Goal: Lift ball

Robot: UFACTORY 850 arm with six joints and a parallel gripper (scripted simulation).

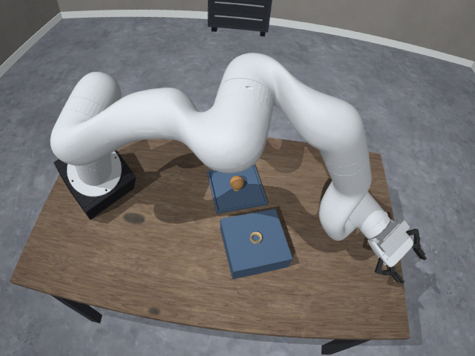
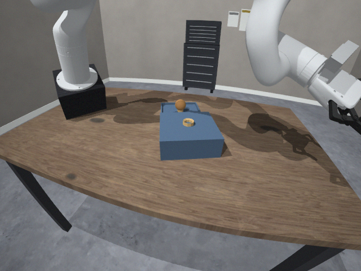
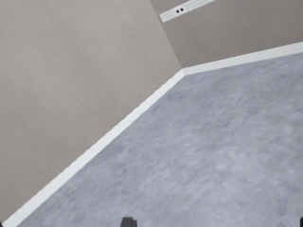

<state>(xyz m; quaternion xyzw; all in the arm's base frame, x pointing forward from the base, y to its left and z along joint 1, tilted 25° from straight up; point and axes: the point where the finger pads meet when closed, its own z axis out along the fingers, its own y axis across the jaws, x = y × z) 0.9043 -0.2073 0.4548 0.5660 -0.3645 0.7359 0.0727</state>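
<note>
An orange ball (image 1: pixel 236 182) sits on its ring on a flat blue tray (image 1: pixel 237 190) at the table's middle; it also shows in the exterior view (image 2: pixel 180 105). A second, empty tan ring (image 1: pixel 255 237) lies on top of a blue box (image 1: pixel 254 242), also seen in the exterior view (image 2: pixel 188 122). My gripper (image 1: pixel 407 257) is open and empty, far to the right at the table's edge, well away from the ball. The wrist view shows only floor and wall, with a fingertip (image 3: pixel 129 221) at the bottom edge.
The arm's black base block (image 1: pixel 96 184) stands at the table's left. The arm arches over the tray. A dark drawer cabinet (image 2: pixel 201 55) stands on the floor behind the table.
</note>
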